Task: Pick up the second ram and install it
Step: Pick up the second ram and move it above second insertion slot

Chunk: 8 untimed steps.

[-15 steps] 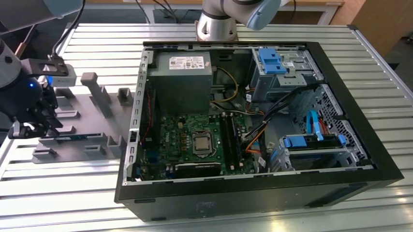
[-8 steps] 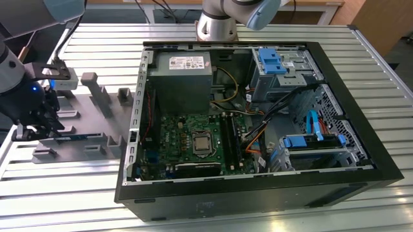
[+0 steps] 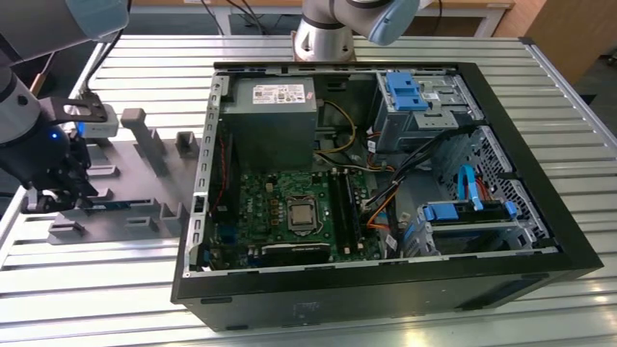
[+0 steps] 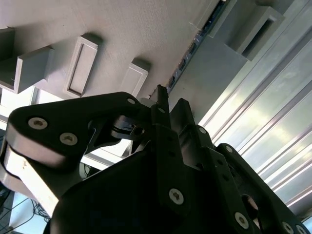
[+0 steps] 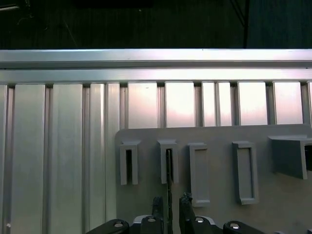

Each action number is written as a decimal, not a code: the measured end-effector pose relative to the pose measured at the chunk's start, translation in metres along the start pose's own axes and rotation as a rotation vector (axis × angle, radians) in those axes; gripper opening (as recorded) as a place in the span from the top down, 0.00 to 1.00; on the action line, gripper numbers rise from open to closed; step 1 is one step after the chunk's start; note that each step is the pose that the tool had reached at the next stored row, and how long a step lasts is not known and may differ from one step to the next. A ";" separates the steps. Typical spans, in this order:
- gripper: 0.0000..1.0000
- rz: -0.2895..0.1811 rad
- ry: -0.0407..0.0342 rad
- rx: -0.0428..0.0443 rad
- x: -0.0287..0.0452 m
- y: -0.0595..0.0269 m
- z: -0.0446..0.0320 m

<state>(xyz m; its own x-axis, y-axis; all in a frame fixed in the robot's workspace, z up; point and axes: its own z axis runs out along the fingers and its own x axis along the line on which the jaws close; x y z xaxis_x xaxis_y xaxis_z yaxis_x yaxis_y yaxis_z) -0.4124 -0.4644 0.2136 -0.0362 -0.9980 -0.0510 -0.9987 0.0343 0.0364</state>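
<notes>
One slatted metal table (image 3: 144,79). One open computer case (image 3: 386,293) on it, holding one green motherboard (image 3: 260,199), one grey power supply (image 3: 274,123) and two blue brackets, one far (image 3: 403,90), one near (image 3: 449,211). One grey fixture (image 3: 126,168) at the exterior view's left. In the first wrist view, four slotted blocks (image 5: 199,173) in a row, one larger block (image 5: 288,156), one second ram (image 5: 169,175), one gripper (image 5: 170,201).

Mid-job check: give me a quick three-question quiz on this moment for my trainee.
1. True or false: the second ram stands on edge in the grey fixture.
2. The gripper is: A) over the fixture B) inside the computer case C) above the power supply.
3. Fill in: the gripper's fingers stand one on each ___ of the ram.
Key: 1 true; 2 A; 3 side.
</notes>
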 end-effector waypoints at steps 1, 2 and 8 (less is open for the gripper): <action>0.73 0.000 0.0002 0.0000 0.0000 0.0000 0.0008; 0.73 0.000 0.0003 0.0001 0.0001 0.0000 0.0015; 0.73 0.000 0.0011 -0.0001 0.0002 -0.0005 0.0050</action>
<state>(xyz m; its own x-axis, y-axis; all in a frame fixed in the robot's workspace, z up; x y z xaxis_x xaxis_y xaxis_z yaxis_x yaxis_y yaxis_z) -0.4121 -0.4644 0.2086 -0.0364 -0.9981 -0.0500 -0.9987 0.0345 0.0366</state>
